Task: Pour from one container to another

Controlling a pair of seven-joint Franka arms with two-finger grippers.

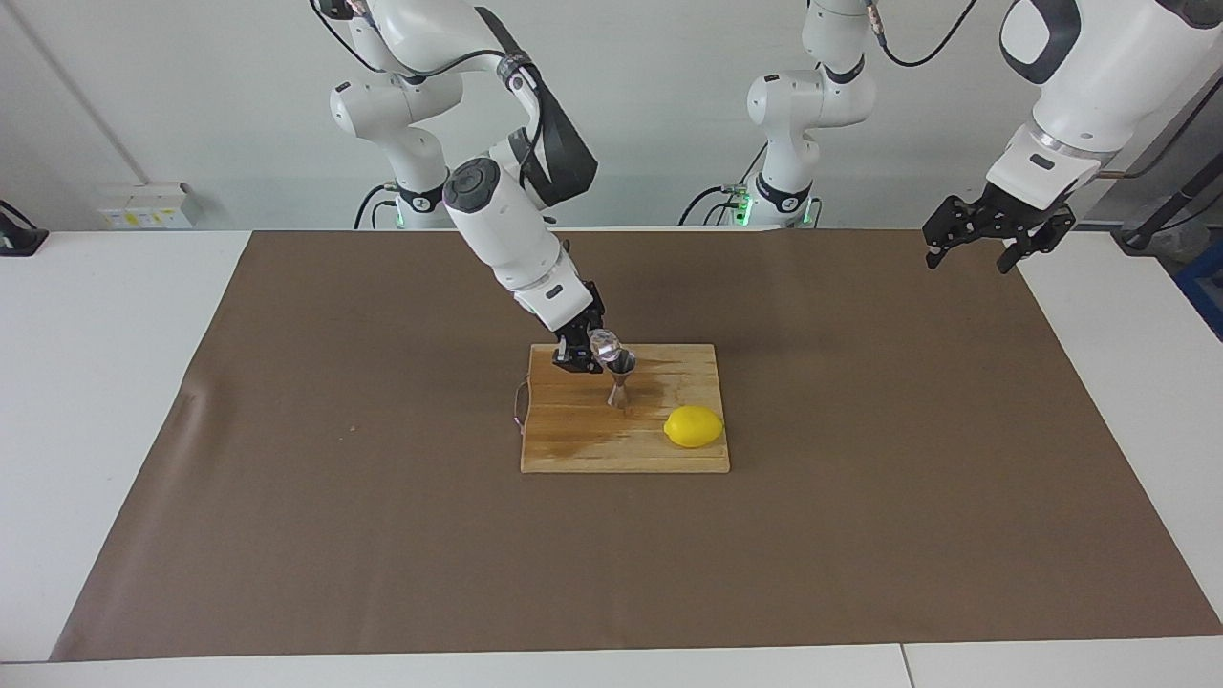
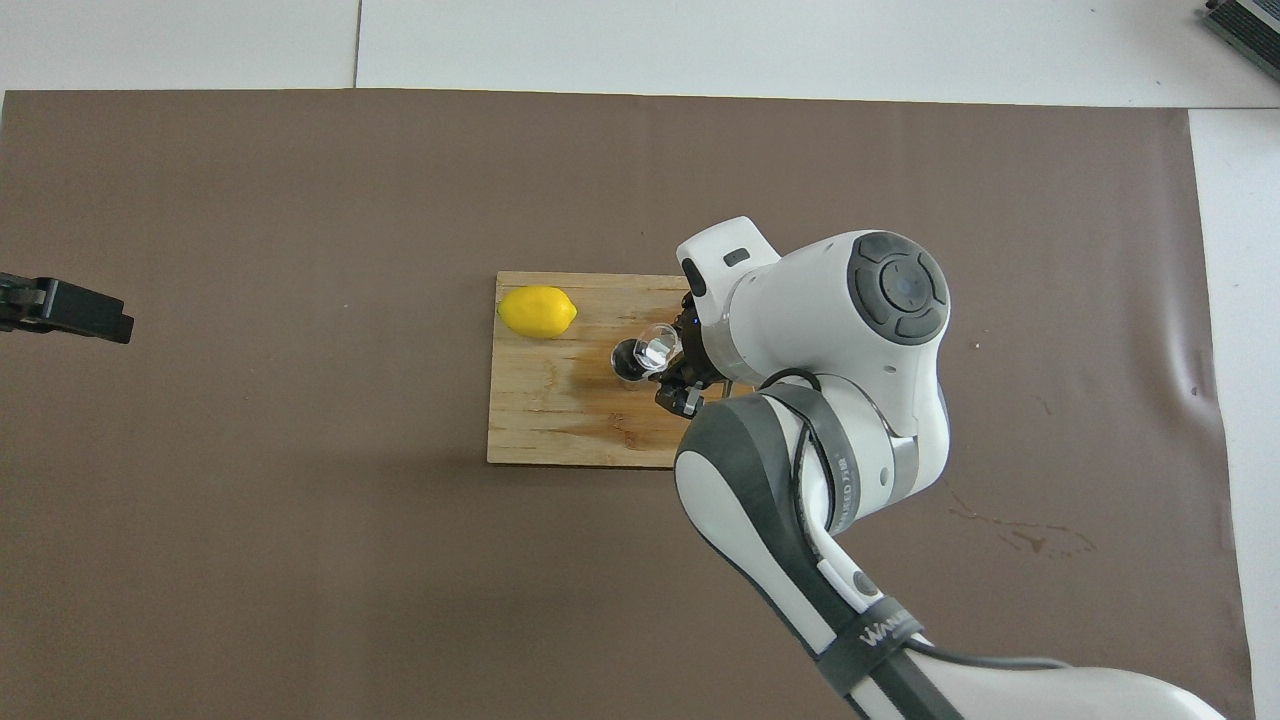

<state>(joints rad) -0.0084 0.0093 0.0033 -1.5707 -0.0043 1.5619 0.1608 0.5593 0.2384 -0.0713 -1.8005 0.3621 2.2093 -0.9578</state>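
Note:
My right gripper is shut on the tiny clear glass cup. The cup is tipped steeply over the mouth of the silvery hourglass jigger. That jigger stands upright on the wooden cutting board. The cup's rim sits right at the jigger's top edge. My left gripper hangs open in the air, over the brown mat at the left arm's end of the table, and waits.
A yellow lemon lies on the board, farther from the robots than the jigger. A brown mat covers most of the white table. The right arm's white and grey links hang over the board's end.

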